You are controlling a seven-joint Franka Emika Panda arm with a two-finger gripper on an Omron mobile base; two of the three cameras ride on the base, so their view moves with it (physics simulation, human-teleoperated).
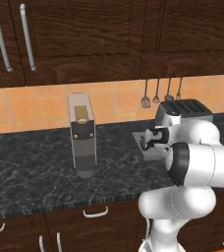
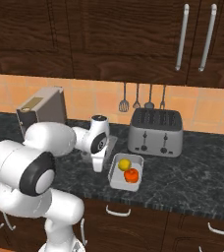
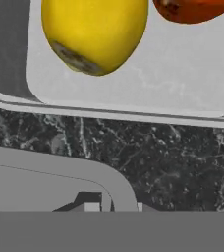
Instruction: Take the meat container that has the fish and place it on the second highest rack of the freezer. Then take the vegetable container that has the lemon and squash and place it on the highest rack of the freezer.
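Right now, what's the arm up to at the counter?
The gripper is down on the counter beside the vegetable container holding the lemon and squash. Its jaws are shut on the rim of another grey container, seen in the hand view. The toaster stands behind.

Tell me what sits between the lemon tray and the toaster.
Nothing: in the right base view a bare strip of dark counter separates the tray from the toaster.

one lemon [image 2: 125, 164], one squash [image 2: 131, 174], one toaster [image 2: 155, 132]
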